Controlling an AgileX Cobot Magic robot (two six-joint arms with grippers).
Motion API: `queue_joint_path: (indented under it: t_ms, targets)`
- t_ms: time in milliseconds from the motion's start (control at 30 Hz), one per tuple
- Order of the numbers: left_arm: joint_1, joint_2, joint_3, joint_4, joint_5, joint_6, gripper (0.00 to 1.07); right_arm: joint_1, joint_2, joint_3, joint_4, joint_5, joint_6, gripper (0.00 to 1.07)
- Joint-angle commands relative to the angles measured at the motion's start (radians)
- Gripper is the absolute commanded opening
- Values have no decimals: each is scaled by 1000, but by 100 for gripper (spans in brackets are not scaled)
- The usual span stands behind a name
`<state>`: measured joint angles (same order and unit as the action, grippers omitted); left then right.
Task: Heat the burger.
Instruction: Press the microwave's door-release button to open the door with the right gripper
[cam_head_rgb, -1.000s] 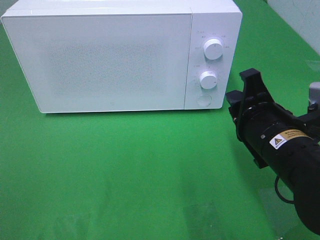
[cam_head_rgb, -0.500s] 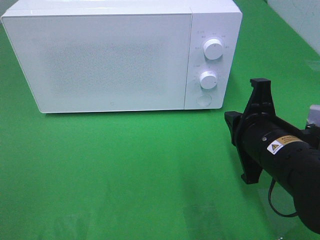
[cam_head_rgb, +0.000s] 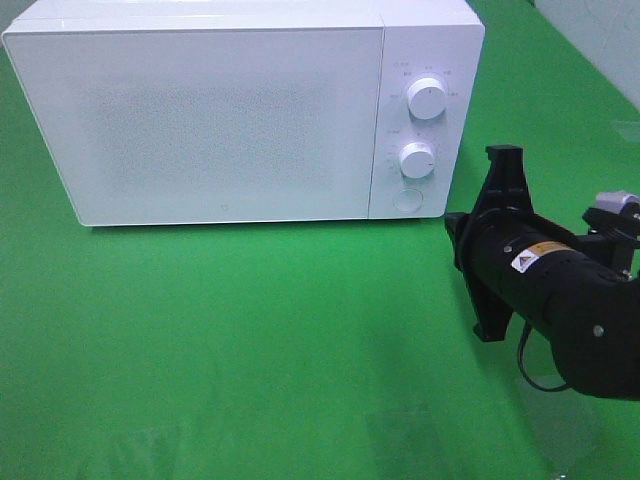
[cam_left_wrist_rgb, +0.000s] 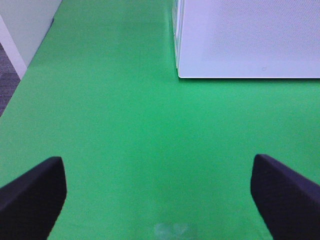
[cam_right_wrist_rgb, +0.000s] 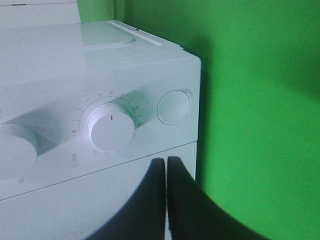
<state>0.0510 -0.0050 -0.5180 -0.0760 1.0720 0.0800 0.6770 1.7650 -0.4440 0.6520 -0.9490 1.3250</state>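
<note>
Right wrist view: right gripper (cam_right_wrist_rgb: 166, 200) clenched, its two dark fingers pressed together along a thin seam, with nothing between them.
Right gripper aim: fingers face the microwave (cam_head_rgb: 230, 110) front, near the lower knob (cam_right_wrist_rgb: 111, 127) and the round button (cam_right_wrist_rgb: 174, 106); contact cannot be told.
Left gripper (cam_left_wrist_rgb: 160, 195): released, fingertips wide apart over bare green cloth (cam_head_rgb: 250, 340), holding nothing.
Change: against half a second ago, the right arm (cam_head_rgb: 560, 290) has shifted a little toward the microwave and rolled, its yellow label turned further round. The microwave, door (cam_head_rgb: 200, 120) and both knobs are unchanged.
Burger: not seen in any view; its place cannot be told.
Door: shut, flush with the control panel.
Controls: upper knob (cam_head_rgb: 427, 99), lower knob and round button in one column at the microwave's right end.
Edges: the right arm stands just beside that right end, apart from it. The microwave's lower front corner (cam_left_wrist_rgb: 180, 75) lies ahead of the left gripper.
Open room: a broad stretch of cloth runs in front of the door, and a narrower strip lies past the right end.
</note>
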Motion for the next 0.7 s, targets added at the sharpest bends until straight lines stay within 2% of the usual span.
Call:
queue_joint_path:
  t_ms: [33, 367, 700]
  targets:
    - [3, -16, 1, -3, -4, -1, 94, -19, 14, -26, -43, 18, 7, 0]
    - [3, -16, 1, -3, -4, -1, 94, -95, 149, -187, -117, 83, 10, 0]
    - [3, -16, 1, -3, -4, -1, 94, -99, 248, -277, -110, 83, 10, 0]
